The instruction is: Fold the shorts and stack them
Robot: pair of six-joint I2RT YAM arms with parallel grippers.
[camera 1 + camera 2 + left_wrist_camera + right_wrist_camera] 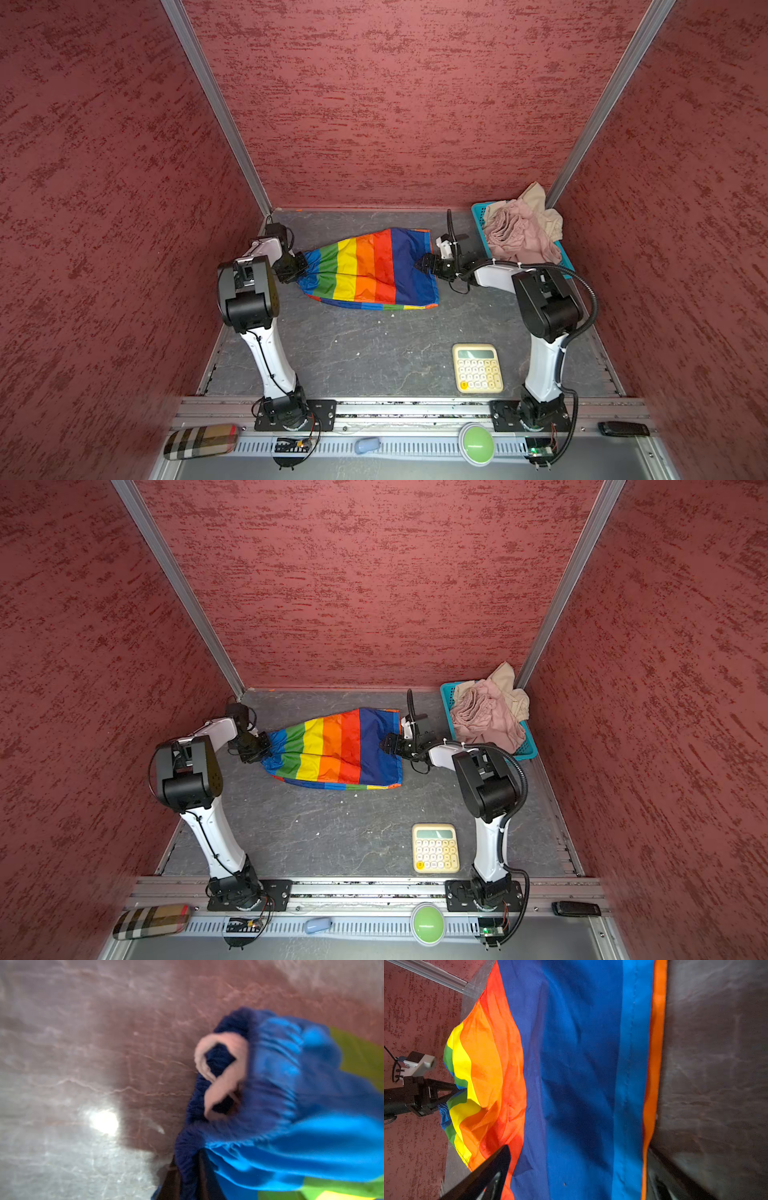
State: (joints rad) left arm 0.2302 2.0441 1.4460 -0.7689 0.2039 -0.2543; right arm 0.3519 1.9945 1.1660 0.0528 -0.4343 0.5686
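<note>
The rainbow shorts (365,266) (336,746) lie spread on the grey table toward the back. My left gripper (297,268) (266,746) (190,1157) is shut on their gathered dark-blue waistband (291,1084), bunching it. My right gripper (424,264) (386,744) (577,1155) stands open over the blue leg end (581,1064), one finger on each side of the cloth. The pink shorts (515,237) (486,721) and the beige shorts (540,199) (505,675) are heaped in the teal basket (482,216) (449,696) at the back right.
A cream calculator (478,368) (435,848) lies on the table near the right arm's base. On the front rail sit a plaid case (199,440), a green button (476,442) and a black object (623,428). Red walls close in three sides.
</note>
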